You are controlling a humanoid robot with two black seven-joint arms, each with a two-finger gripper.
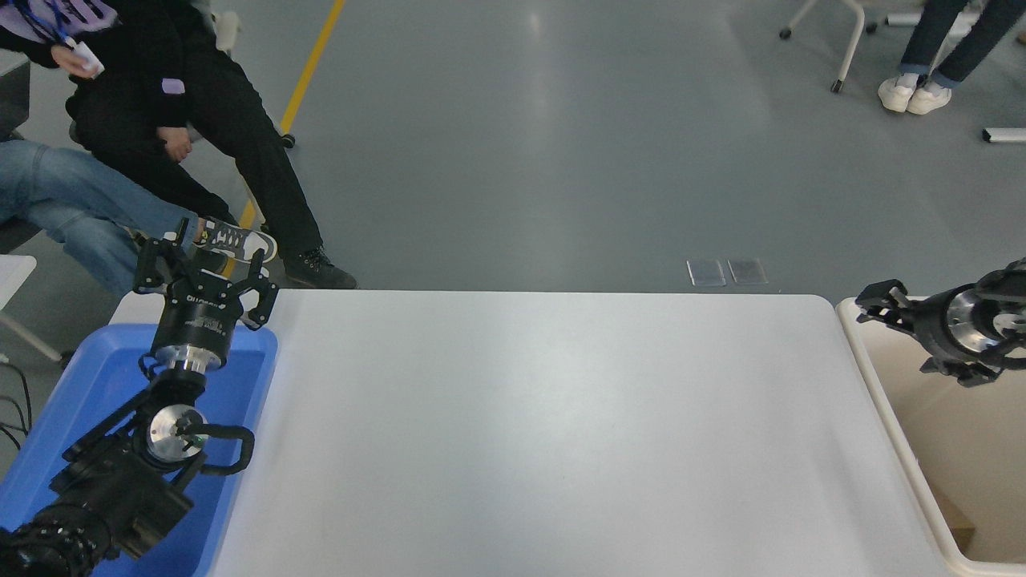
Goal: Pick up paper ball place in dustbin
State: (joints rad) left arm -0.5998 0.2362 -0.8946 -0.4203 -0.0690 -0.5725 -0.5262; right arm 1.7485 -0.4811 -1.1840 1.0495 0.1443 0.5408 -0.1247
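Note:
The beige dustbin (982,473) stands off the table's right end. My right gripper (902,332) hangs over the bin's far left corner, pointing mostly down, fingers spread and empty. A small tan-brown piece (954,527) shows low inside the bin; I cannot tell whether it is the paper ball. No paper ball shows on the white table (545,417). My left gripper (204,268) is parked, open, over the blue tray (88,377) at the lower left.
Two seated people's legs and shoes are beyond the table's far left corner (240,240). Another person's feet and a wheeled chair leg are at the top right (906,96).

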